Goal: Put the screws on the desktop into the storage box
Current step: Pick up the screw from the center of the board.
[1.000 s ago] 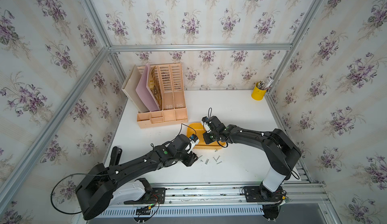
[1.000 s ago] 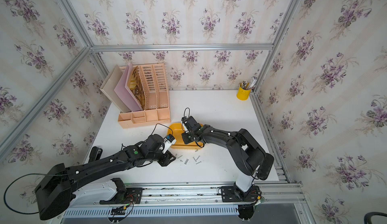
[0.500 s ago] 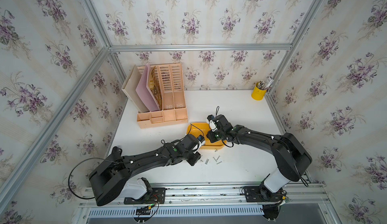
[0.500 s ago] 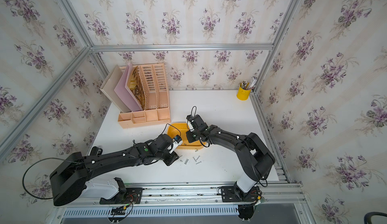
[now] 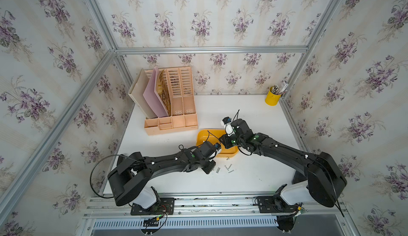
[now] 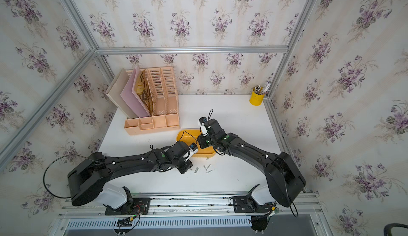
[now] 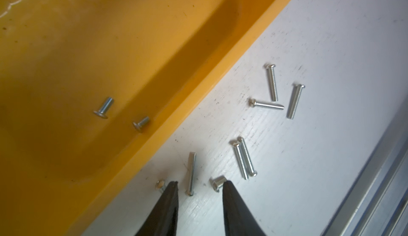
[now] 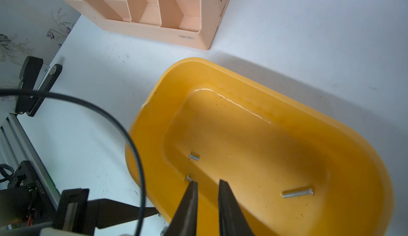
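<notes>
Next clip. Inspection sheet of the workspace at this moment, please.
Surface: white desktop, scuffed.
Job's things: three screws in the yellow storage box; eight screws loose on the desktop beside it.
Clutter: peach file organizer, yellow pen cup.
End effectors: left end effector open, straddling a long screw; right end effector open, empty, over the box.
Cables: black cable arcs up from the left wrist.
Surroundings: floral wallpaper, aluminium frame.

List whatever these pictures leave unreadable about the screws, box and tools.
- Top views: the right arm hides much of the box floor; the loose screws are too small to count.
- Left wrist view: the box is cut off by the picture edges; a round-head screw sits half behind a finger of the left tool.
- Right wrist view: the right tool covers part of a screw and the box's near wall.
</notes>
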`<state>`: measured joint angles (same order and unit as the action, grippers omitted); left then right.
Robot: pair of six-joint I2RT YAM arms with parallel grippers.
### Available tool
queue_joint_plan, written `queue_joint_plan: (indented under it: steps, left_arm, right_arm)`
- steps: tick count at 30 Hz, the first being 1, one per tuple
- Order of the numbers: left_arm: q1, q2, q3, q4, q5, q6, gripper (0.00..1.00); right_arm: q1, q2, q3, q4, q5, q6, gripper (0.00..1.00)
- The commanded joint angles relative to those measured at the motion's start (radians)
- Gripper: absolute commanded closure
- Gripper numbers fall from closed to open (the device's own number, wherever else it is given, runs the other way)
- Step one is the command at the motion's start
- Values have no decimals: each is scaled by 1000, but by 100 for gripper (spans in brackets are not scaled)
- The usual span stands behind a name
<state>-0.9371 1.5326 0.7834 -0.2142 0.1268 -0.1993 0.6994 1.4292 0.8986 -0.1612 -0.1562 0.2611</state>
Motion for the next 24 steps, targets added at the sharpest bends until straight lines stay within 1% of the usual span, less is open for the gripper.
queue_joint_plan:
  steps: [1,3,6,12,17,21,24]
  left_arm:
    - [0,20,14,-30,14,14,63]
    - [-1,28,28,-59,13,16,66]
    - [-3,35,37,-102,-12,23,66]
    - [-4,51,37,-102,3,37,68]
    - [-4,53,46,-80,-14,37,67]
    - [-5,77,74,-95,-34,39,67]
    - [-3,101,79,-87,-8,38,69]
  right_arm:
    - [-4,-34,-10,-17,35,8,78]
    - [-9,-58,-18,-22,44,10,78]
    - [-12,-86,-21,-35,50,9,78]
    - [-17,-120,-26,-47,60,0,78]
    - [-21,-143,-45,-39,68,2,79]
    - [-21,-156,-60,-39,66,6,79]
    - [-23,-165,-71,-38,65,9,79]
